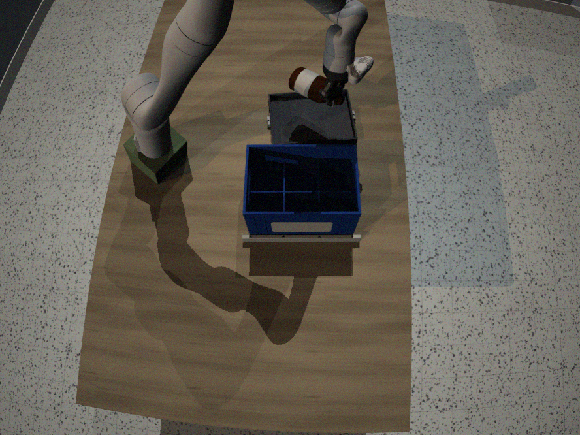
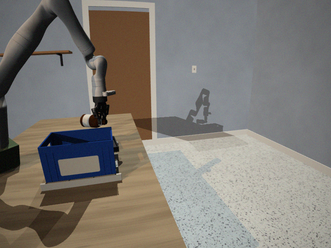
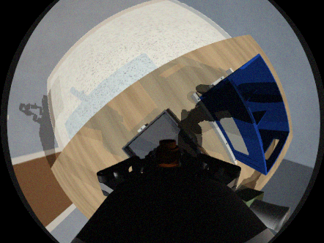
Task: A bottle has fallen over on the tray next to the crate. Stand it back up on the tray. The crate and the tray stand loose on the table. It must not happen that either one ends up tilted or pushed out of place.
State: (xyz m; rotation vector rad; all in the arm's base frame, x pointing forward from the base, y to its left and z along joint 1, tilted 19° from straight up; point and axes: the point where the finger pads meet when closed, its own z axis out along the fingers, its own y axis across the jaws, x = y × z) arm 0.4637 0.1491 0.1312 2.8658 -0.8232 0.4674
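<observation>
Bottle [image 1: 306,83] [image 2: 90,120] [image 3: 168,155] above tray's [image 1: 311,117] [image 3: 152,137] far edge

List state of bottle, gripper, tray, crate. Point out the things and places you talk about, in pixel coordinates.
Bottle [image 1: 306,83] [image 2: 85,120] [image 3: 168,155]: held off the tray, lying roughly sideways, not upright.
Gripper [image 1: 333,98] [image 2: 102,122]: shut on the bottle near its neck end.
Tray [image 1: 281,112] [image 2: 116,147] [image 3: 148,140]: flat, beside the crate, bottle's shadow on it.
Crate [image 1: 302,219] [image 2: 105,157] [image 3: 262,146]: upright, open-topped, divided inside.

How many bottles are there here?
1: a brown bottle with a white label, held on its side by the black gripper above the dark tray. The crate's shadowed inside might hide others.
</observation>
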